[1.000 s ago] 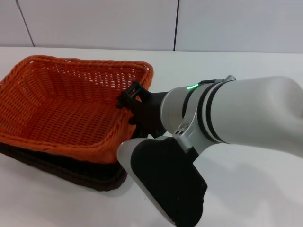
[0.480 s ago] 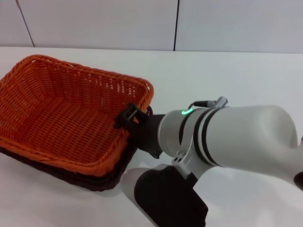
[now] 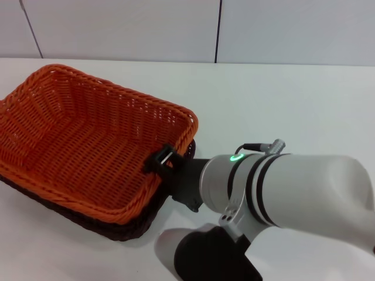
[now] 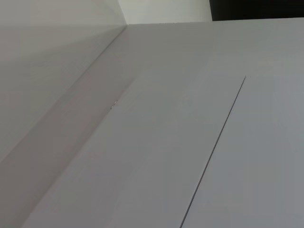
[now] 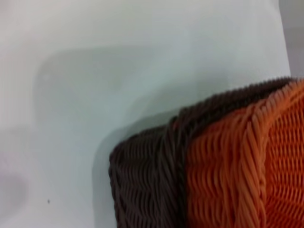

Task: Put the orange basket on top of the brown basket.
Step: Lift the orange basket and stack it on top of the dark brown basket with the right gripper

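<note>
My right gripper (image 3: 166, 159) is clamped on the orange basket (image 3: 88, 140) rim at 4 o'clock; I'd settle it square in the brown basket (image 3: 126, 227) before releasing.

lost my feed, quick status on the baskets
Right gripper at the orange basket near rim. Orange basket nested in the brown basket. Left arm out of view. Nothing in the way.

The orange basket (image 3: 82, 140) hides most of the brown basket (image 3: 126, 225) beneath it.
</note>
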Robot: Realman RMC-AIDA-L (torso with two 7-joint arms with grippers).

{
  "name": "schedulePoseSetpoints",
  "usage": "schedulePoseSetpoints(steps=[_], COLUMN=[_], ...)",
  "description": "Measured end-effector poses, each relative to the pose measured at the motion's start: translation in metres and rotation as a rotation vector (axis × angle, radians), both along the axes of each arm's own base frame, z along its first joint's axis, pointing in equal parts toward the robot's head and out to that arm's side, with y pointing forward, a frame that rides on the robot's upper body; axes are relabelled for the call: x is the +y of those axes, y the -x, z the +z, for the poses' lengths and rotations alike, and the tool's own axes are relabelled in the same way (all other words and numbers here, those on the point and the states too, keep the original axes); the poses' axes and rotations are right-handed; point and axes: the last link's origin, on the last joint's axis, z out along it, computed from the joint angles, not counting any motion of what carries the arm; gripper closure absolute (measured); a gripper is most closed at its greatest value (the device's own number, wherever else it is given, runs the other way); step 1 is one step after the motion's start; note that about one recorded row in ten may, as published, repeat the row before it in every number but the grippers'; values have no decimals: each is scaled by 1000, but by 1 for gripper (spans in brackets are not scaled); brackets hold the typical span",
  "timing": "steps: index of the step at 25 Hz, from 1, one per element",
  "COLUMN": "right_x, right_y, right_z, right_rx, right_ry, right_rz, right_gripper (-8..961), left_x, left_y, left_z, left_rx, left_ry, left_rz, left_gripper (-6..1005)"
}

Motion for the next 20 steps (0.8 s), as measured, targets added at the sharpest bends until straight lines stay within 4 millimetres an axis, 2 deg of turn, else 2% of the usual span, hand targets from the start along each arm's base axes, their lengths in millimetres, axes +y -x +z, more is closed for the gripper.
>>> schedulePoseSetpoints(steps=[7,20], right_x=[-2,11], right_y=[5,20], right_z=[3,7], right_rx=[-8,73], right_ry=[2,-36], right_rz=[-14,3], right_gripper=[575,535], left_x=[-2,-5], left_y=[1,0], left_z=[-2,1], left_rx=[-4,-1], left_ry=[-3,-9], left_rz=[-2,-18], left_gripper=[339,339])
